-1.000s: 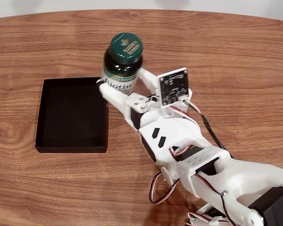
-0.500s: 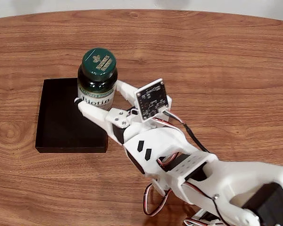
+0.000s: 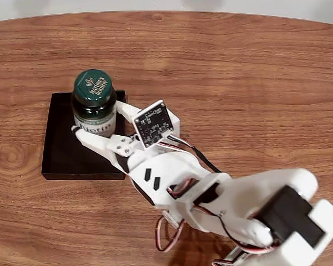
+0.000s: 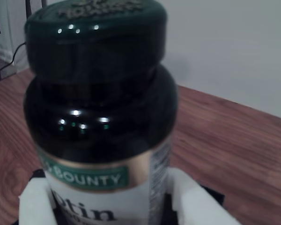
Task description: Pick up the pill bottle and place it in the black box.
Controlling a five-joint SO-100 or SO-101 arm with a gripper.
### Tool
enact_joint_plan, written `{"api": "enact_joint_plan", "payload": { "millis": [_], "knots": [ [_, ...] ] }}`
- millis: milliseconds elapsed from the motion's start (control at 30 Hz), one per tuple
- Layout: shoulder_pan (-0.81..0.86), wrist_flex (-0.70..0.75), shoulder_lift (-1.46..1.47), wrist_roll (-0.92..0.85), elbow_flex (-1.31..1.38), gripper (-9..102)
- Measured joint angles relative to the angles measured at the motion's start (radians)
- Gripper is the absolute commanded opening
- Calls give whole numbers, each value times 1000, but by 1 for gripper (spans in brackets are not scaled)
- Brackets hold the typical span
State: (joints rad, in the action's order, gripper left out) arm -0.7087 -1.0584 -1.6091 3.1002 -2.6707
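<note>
My white jaws (image 3: 94,132) frame the pill bottle (image 3: 93,111): dark green glass, dark green cap, white label with a gold band. The black box (image 3: 58,147) is matte; the bench (image 3: 255,83) is reddish-brown woodgrain.

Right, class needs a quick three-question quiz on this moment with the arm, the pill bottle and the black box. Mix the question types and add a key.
1. True or false: the gripper is shut on the pill bottle.
2. In the fixed view, the bottle is seen over which part of the black box? A) its upper right part B) its lower left corner C) outside it, to the right
3. Fill in: the bottle's cap is dark ____.

Key: 1 true; 2 A; 3 green.
</note>
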Motion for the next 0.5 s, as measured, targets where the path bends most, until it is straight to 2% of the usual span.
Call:
{"api": "enact_joint_plan", "payload": {
  "millis": [500],
  "knots": [
    [-23, -146, 379, 21, 236, 14]
  ]
}}
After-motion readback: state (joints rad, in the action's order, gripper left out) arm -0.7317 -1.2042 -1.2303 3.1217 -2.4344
